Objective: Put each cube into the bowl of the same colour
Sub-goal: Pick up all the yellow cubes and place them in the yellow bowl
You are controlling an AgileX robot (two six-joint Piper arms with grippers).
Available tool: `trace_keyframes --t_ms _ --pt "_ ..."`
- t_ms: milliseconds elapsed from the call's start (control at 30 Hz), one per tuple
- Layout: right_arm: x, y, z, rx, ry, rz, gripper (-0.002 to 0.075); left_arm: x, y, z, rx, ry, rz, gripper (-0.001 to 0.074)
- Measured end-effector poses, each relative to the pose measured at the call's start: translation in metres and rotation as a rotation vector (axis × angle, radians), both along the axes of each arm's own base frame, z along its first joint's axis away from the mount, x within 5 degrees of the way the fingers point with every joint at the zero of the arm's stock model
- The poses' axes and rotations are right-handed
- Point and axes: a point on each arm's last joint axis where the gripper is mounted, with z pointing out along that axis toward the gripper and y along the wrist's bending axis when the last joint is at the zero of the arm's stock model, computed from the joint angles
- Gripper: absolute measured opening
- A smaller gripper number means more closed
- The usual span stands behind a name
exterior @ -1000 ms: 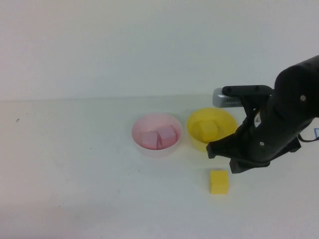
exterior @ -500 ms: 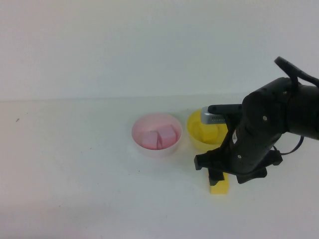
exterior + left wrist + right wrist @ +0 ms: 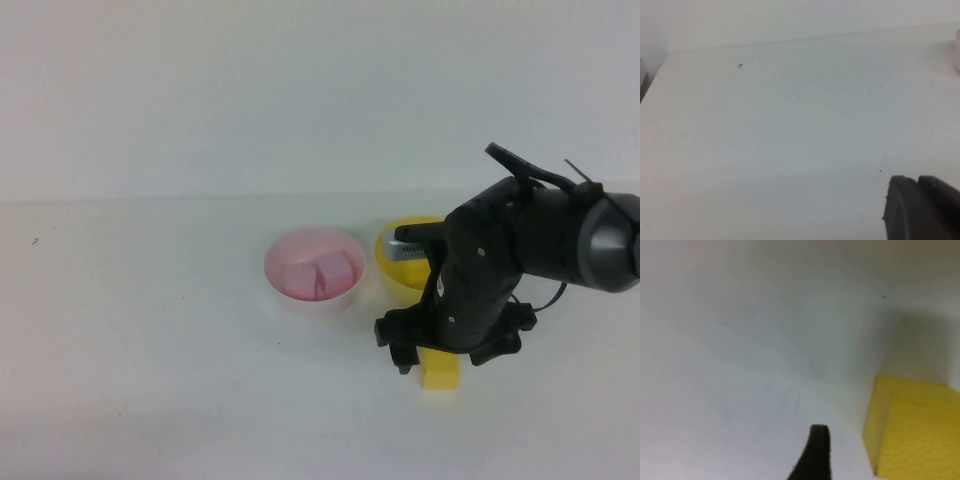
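The pale pink bowl (image 3: 313, 272) holds two pink cubes (image 3: 319, 275). The yellow bowl (image 3: 392, 268) stands right of it, mostly hidden behind my right arm; its inside is hidden. One yellow cube (image 3: 439, 375) lies on the table in front of the yellow bowl. My right gripper (image 3: 436, 358) is low over this cube and open. In the right wrist view one dark fingertip (image 3: 816, 452) stands beside the cube (image 3: 917, 432) with a gap between them. My left gripper (image 3: 920, 212) is out of the high view, shut and empty over bare table.
The white table (image 3: 150, 350) runs back to a pale wall. The pink bowl's rim (image 3: 958, 50) just shows at the edge of the left wrist view. The table's far edge (image 3: 790, 42) runs across that view.
My right arm has swung left and down from beside the yellow bowl. Its gripper now sits over the yellow cube on the table and covers most of the yellow bowl.
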Motion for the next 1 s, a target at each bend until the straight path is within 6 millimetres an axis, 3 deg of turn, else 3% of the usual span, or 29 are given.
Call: trace_keyframes --t_ms 200,467,767,1000 --pt "0.003 -0.001 -0.011 -0.039 0.005 0.015 0.0625 0.0 0.0 0.0 0.0 0.001 0.0 0.0" --pt "0.004 -0.002 -0.013 -0.055 -0.007 0.028 0.0319 0.0 0.0 0.0 0.0 0.001 0.0 0.0" --pt "0.014 0.001 0.0 -0.072 -0.06 0.062 0.0295 0.0 0.0 0.0 0.0 0.001 0.0 0.0" --pt "0.032 0.011 0.052 -0.063 -0.168 0.115 0.0293 0.0 0.0 0.0 0.0 0.001 0.0 0.0"
